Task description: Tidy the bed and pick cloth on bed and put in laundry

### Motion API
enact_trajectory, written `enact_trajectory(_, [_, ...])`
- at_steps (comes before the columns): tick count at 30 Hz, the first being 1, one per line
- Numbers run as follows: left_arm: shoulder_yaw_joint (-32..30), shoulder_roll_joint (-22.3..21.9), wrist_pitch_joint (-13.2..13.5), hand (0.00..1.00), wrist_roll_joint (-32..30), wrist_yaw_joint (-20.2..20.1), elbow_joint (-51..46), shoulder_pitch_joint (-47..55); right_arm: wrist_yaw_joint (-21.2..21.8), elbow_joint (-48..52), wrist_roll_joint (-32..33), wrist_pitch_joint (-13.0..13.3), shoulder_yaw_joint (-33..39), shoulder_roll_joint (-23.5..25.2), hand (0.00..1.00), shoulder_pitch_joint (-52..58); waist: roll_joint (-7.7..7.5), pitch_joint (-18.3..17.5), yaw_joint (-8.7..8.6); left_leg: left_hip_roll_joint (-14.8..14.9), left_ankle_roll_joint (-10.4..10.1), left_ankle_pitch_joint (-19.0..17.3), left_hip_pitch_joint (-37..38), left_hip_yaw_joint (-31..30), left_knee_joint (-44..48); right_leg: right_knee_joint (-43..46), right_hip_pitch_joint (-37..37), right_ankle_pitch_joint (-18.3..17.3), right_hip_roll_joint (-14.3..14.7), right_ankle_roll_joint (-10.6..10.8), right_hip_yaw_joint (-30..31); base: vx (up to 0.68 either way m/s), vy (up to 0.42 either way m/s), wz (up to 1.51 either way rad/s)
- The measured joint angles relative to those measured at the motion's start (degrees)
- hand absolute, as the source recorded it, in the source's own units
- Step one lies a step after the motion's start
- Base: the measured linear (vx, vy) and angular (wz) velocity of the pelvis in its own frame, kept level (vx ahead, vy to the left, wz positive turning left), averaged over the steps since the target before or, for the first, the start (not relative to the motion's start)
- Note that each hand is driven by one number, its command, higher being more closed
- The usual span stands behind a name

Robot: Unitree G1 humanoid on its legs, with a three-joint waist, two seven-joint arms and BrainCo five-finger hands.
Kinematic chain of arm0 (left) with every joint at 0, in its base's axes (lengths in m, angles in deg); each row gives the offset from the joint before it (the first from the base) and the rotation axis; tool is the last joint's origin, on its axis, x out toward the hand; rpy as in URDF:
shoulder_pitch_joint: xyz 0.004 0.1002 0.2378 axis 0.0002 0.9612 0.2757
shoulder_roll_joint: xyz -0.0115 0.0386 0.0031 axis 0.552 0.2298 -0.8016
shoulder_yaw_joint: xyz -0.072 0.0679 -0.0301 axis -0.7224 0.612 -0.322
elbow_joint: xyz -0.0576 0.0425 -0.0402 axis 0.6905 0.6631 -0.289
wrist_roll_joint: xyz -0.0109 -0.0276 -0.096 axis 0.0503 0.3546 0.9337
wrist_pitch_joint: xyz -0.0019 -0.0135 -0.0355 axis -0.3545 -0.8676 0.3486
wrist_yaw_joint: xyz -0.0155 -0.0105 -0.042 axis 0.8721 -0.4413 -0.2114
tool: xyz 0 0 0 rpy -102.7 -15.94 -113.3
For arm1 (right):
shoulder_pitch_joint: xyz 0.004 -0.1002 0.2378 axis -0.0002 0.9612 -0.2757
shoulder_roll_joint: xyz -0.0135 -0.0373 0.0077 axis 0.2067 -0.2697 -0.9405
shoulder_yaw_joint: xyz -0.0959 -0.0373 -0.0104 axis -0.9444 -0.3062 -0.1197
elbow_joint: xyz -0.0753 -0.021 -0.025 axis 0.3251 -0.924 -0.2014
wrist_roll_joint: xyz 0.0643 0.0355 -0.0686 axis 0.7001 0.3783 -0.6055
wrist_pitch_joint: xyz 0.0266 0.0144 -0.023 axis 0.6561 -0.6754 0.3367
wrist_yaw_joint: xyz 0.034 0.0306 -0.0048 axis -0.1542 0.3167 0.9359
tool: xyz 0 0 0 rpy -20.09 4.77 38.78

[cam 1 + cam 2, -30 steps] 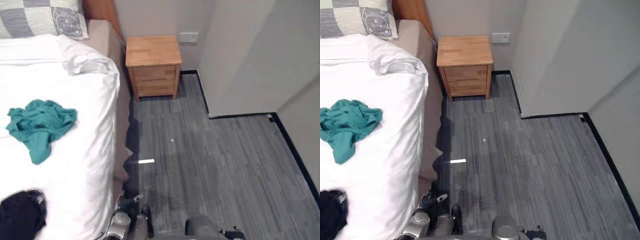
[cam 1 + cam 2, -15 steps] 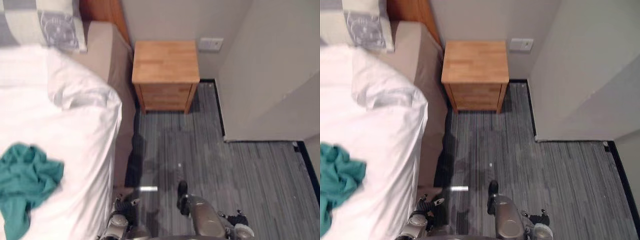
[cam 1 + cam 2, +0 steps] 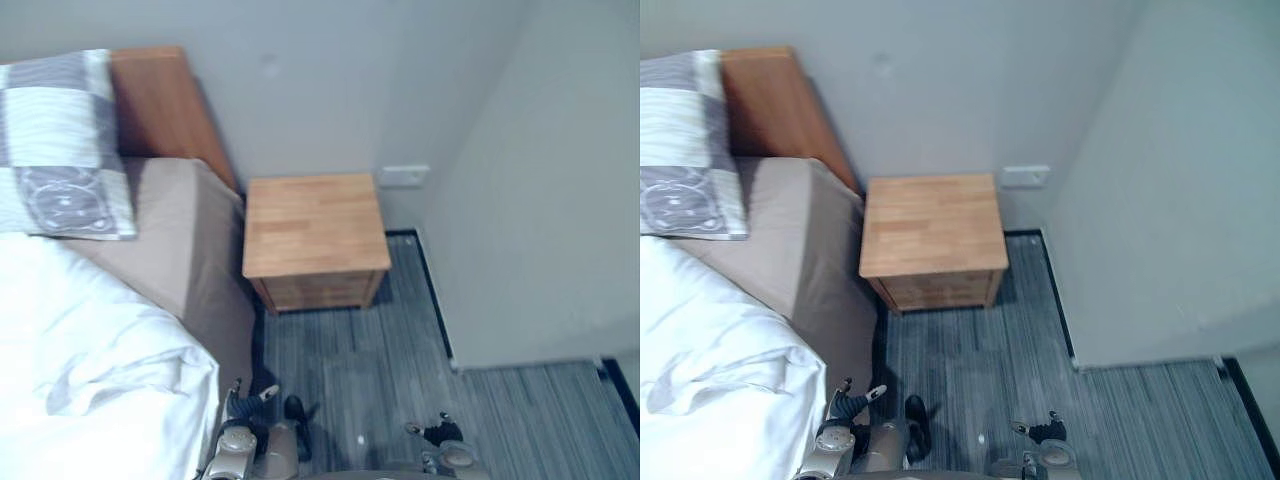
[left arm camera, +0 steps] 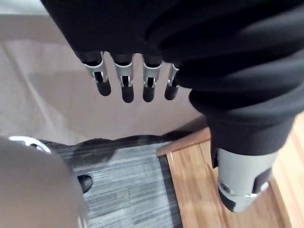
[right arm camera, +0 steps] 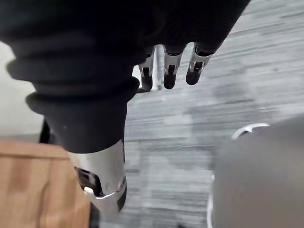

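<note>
Left hand: fingers straight and slack, empty, hanging beside the bed. Right hand: likewise loose and empty, over the floor. Bed lies to the robot's left, long axis running from headboard toward the robot; rumpled duvet nearest the left hand, so that arm probably reaches first.

Wooden nightstand just beside bed, wall behind, floor open
</note>
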Motion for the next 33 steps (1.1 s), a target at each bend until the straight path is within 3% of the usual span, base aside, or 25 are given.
enact_trajectory(1, [1.16, 0.81, -0.34, 0.00, 0.69, 0.08, 0.93, 0.00, 0.20, 0.44, -0.78, 0.32, -1.18, -0.56, 0.00, -0.62, 0.60, 0.35, -1.13, -0.47, 0.04, -0.55, 2.05, -5.12, -0.53, 3.99, -3.68, -6.86, 1.08, -2.77, 1.38, 0.44, -0.090, 1.77])
enact_trajectory(3, [1.12, 1.03, -0.63, 0.00, 1.01, 0.18, 1.71, -0.13, 0.32, 0.51, -1.08, 0.64, -2.05, -1.05, 0.00, -0.68, 0.90, 0.51, -1.11, -0.73, 0.01, -0.53, 4.13, -11.71, -0.67, -2.76, -6.26, -10.63, 4.07, -3.12, 5.47, 0.42, -0.144, 2.21])
enact_trajectory(4, [1.16, 0.96, -0.64, 0.00, 0.98, 0.18, 2.02, -0.34, 0.35, 0.67, -1.10, 0.70, -1.93, -1.32, 0.00, -0.57, 0.75, 0.41, -1.39, -1.24, -0.01, -0.53, 4.59, -17.70, -0.20, -11.09, -8.07, -10.93, 7.86, -3.14, 14.44, 0.43, -0.282, 2.79])
enact_trajectory(5, [1.50, 0.75, -0.56, 0.00, 0.95, 0.10, 2.52, -0.69, 0.34, 0.75, -1.03, 0.71, -1.86, -1.84, 0.00, -0.41, 0.52, 0.33, -1.80, -2.37, -0.39, -0.76, 3.85, -22.92, 0.84, -16.71, -9.32, -10.56, 9.59, -2.84, 22.82, 0.42, -0.303, 2.75])
enact_trajectory(6, [1.70, 0.60, -0.57, 0.00, 0.95, 0.04, 2.99, -0.88, 0.33, 0.84, -0.99, 0.73, -1.86, -2.18, 0.00, -0.38, 0.26, 0.22, -2.06, -2.94, -1.15, -1.23, 3.37, -25.24, 1.76, -19.20, -9.61, -10.10, 9.84, -2.63, 26.49, 0.35, -0.268, 3.09])
enact_trajectory(7, [1.49, 0.68, -0.58, 0.00, 0.87, -0.10, 4.00, -1.31, 0.24, -0.03, -0.99, 0.57, -1.73, -2.49, 0.00, 0.02, -1.00, -0.30, -2.38, -4.82, -4.16, -3.30, 3.19, -28.68, 2.75, -26.81, -8.75, -5.80, 8.18, -0.74, 32.51, 0.25, -0.273, 2.86])
enact_trajectory(8, [0.78, 1.47, -0.56, 0.00, 0.87, -0.14, 3.99, -1.81, 0.14, -0.67, -0.98, 0.53, -1.62, -2.31, 0.00, 0.55, -2.91, 0.17, -1.93, -6.47, -5.21, -4.68, 2.94, -29.61, 3.22, -28.01, -8.48, -0.80, 5.61, 1.24, 32.59, 0.24, -0.413, 2.82])
enact_trajectory(9, [-0.22, 0.82, -0.62, 0.00, 0.88, -0.10, 4.29, -2.26, 0.27, -1.57, -0.99, 0.35, -1.01, -3.13, 0.00, 0.16, -1.97, 0.67, -0.88, -5.41, -5.74, -5.10, 2.65, -30.99, 4.28, -26.12, -8.03, -2.17, 5.81, 0.00, 28.92, 0.24, -0.485, 2.19])
enact_trajectory(10, [-1.79, -0.30, -0.51, 0.00, 0.93, -0.07, 3.83, -1.16, 0.12, -1.45, -0.99, 0.29, -0.16, -3.41, 0.00, 0.35, 0.55, -0.88, -0.46, -2.69, -6.44, -5.12, 1.01, -30.93, 4.27, -28.74, -6.67, -2.46, 6.23, -1.31, 22.82, 0.16, -0.421, 2.06])
enact_trajectory(11, [-3.02, -0.95, -0.49, 0.00, 0.94, -0.12, 3.85, -0.78, 0.09, -0.92, -0.98, 0.37, -0.28, -3.37, 0.00, 0.33, 1.69, -1.38, -0.41, -0.63, -7.19, -4.63, 0.18, -30.75, 3.44, -31.16, -5.07, -2.25, 6.69, -1.90, 18.85, 0.14, -0.312, 2.06])
enact_trajectory(13, [-3.46, -1.56, -0.15, 0.00, 0.94, -0.12, 3.49, -0.56, 0.30, -0.30, -0.99, 0.40, -0.76, -2.74, 0.00, 0.27, 2.55, -1.50, -0.24, 2.16, -8.86, -3.55, -1.16, -28.01, 2.47, -33.51, -3.15, -1.46, 7.16, -3.30, 13.59, 0.07, -0.201, 1.54])
enact_trajectory(15, [-5.11, -2.02, 0.01, 0.00, 0.93, -0.26, 2.56, -1.01, 0.40, 0.20, -0.80, 0.37, -1.27, -1.15, 0.00, 0.13, 2.26, -1.37, 0.82, 7.75, -8.96, -3.51, -3.54, -10.23, 3.10, -34.48, -1.70, -1.11, 6.02, -4.58, 6.24, 0.05, -0.114, 1.46])
enact_trajectory(16, [-5.65, -2.08, 0.01, 0.00, 0.94, -0.28, 2.56, -1.29, 0.45, 0.32, -0.71, 0.32, -1.34, -0.96, 0.00, -0.08, 2.10, -1.19, 0.78, 9.05, -8.82, -3.55, -3.66, -4.75, 3.82, -34.48, -1.34, -1.19, 5.50, -4.70, 5.05, 0.04, -0.036, 1.33])
enact_trajectory(17, [-5.61, -2.13, -0.27, 0.00, 0.91, -0.28, 2.82, -1.50, 0.49, 0.66, -0.33, 0.35, -1.13, -0.67, 0.00, -0.30, 2.11, -1.15, 0.57, 12.08, -8.26, -3.82, -3.16, 9.17, 6.73, -34.37, -0.51, -1.23, 3.88, -4.76, 1.81, 0.03, 0.042, 1.23])
enact_trajectory(18, [-5.35, -2.04, -0.38, 0.00, 0.85, -0.38, 2.87, -1.28, 0.52, 0.53, 0.07, 0.34, -0.55, -0.61, 0.00, -0.32, 2.33, -1.26, 0.40, 13.32, -7.35, -4.22, -2.77, 15.28, 9.66, -34.19, 0.15, -1.36, 2.73, -4.57, -0.37, 0.02, 0.090, 1.20])
enact_trajectory(19, [-5.01, -1.98, -0.46, 0.00, 0.82, -0.58, 2.88, -1.22, 0.52, 0.45, 0.30, 0.34, -0.26, -0.66, 0.00, -0.31, 2.49, -1.31, 0.39, 13.40, -6.56, -3.68, -2.04, 16.73, 10.95, -34.15, 0.51, -1.57, 2.25, -4.25, -1.22, 0.01, 0.169, 1.05])
enact_trajectory(20, [-4.50, -1.64, -0.72, 0.00, 0.74, -1.37, 3.14, -1.36, 0.54, 0.28, 1.27, 0.33, 0.04, -1.01, 0.00, -0.36, 3.08, -1.58, 0.14, 12.41, -6.09, -3.71, -1.56, 17.57, 10.33, -33.88, 1.10, -2.70, 0.97, -2.60, -2.80, 0.00, 0.174, 0.78])
enact_trajectory(22, [-4.45, -1.08, -0.72, 0.00, 0.83, -1.51, 3.30, -1.45, 0.82, -0.22, 1.83, 0.22, 1.22, -0.20, 0.00, -0.33, 1.58, -1.44, 0.43, 9.20, -5.78, -2.55, -0.61, 16.67, 5.98, -34.99, 1.88, -2.51, -0.56, -2.01, -4.02, -0.01, 0.177, 0.65])
enact_trajectory(24, [-4.36, 0.20, -0.77, 0.00, 0.78, -2.15, 3.55, -0.37, 1.62, -0.92, 2.29, 0.07, 2.72, 0.99, 0.00, 0.36, 0.62, -1.97, 0.00, 3.92, -5.39, 2.26, 3.74, 14.86, -4.01, -37.50, 3.84, -2.15, -2.44, -1.48, -5.31, 0.00, 0.171, 0.61])
enact_trajectory(26, [-3.35, 1.66, -0.77, 0.00, 0.85, -2.74, 4.19, 0.36, 1.63, -1.17, 2.44, -0.58, 5.90, 1.10, 0.00, 0.68, -0.12, -2.48, -1.31, 0.65, -4.61, 6.24, 6.72, 11.58, -12.21, -38.59, 5.86, -1.99, -3.52, -0.46, -7.68, 0.00, 0.162, 0.76])
enact_trajectory(30, [-3.37, 2.92, -0.88, 0.00, 0.89, -3.04, 4.11, 0.56, 1.42, 3.46, 4.00, -2.35, 10.11, 1.06, 0.00, 0.58, -0.19, -2.48, -1.22, -0.46, -4.45, 6.33, 6.78, 10.17, -12.42, -38.55, 6.79, -1.63, -4.42, 0.15, -8.86, -0.01, 0.060, 0.24])
enact_trajectory(31, [-3.31, 3.20, -0.94, 0.00, 0.89, -3.34, 4.08, 0.67, 1.11, 8.88, 4.10, -2.79, 10.44, 0.76, 0.00, 0.56, -0.16, -2.45, -1.39, -0.94, -4.43, 6.30, 6.82, 10.11, -12.44, -37.62, 6.62, -1.95, -4.81, 0.35, -8.83, -0.02, 0.023, 0.07])
enact_trajectory(33, [-2.38, 3.62, -0.93, 0.00, 0.81, -3.75, 3.86, 0.83, -0.42, 18.83, 3.50, -3.03, 10.48, -0.69, 0.00, -0.52, -0.10, -2.38, -1.75, -0.89, -4.30, 6.24, 6.14, 8.79, -12.43, -32.96, 4.37, -3.82, -5.42, -1.17, -6.72, -0.03, -0.004, 0.28])
